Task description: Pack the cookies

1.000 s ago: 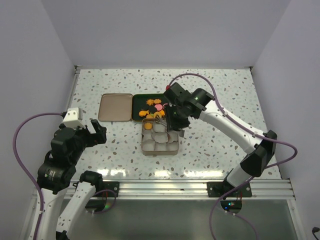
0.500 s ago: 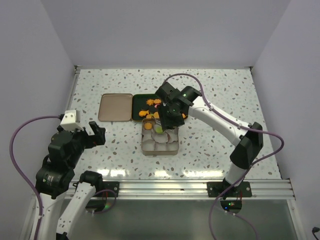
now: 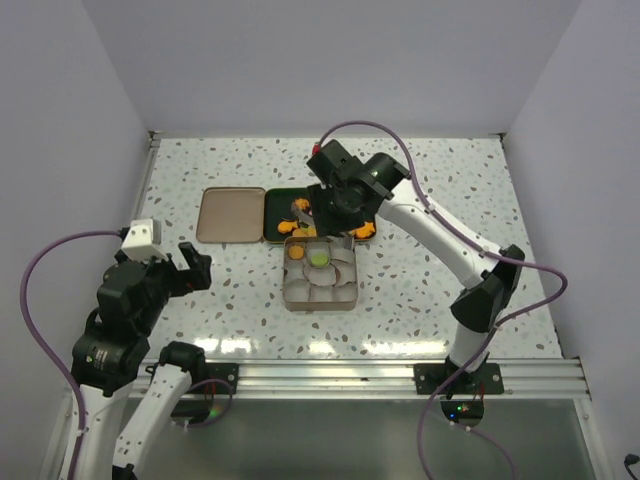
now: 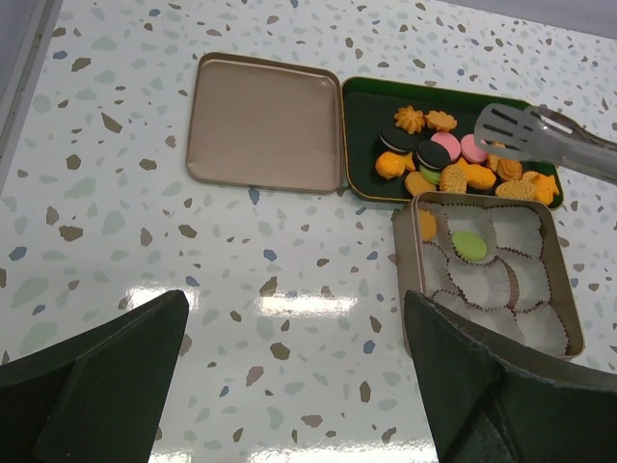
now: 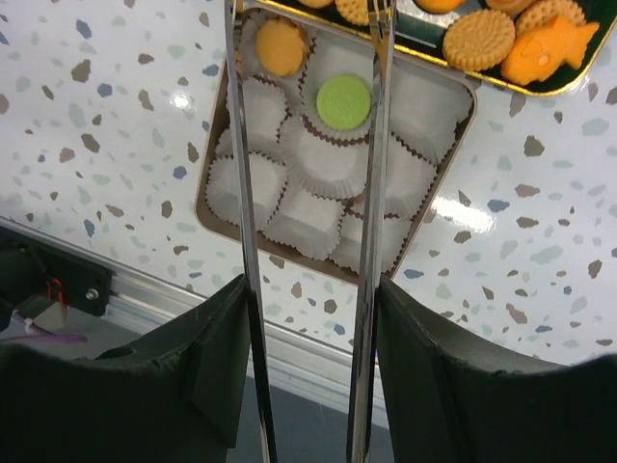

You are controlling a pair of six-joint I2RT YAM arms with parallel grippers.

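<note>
Right wrist view: the right gripper [image 5: 310, 328] clamps a pair of metal tongs [image 4: 509, 123], whose blades stand apart and empty above the tan tin [image 4: 401, 256]. Packing has only begun. One green cookie [image 5: 344, 102] and one orange cookie [image 5: 281, 46] each sit in a white paper cup [image 5: 310, 214] at the tin's far side, and the other cups are bare. The remaining cookies [image 4: 453, 164] lie heaped in the dark green tray [image 4: 361, 127], which touches the tin's far edge, with the tan lid [image 4: 262, 121] just beside it. Both packed cookies are round and lie flat, face up, so neither has a long axis. A fish-shaped orange biscuit [image 5: 549, 48] lies roughly along the tray's near rim; its heading is unclear. The left gripper [image 4: 294, 318] hangs wide open and empty, well apart from the work.
</note>
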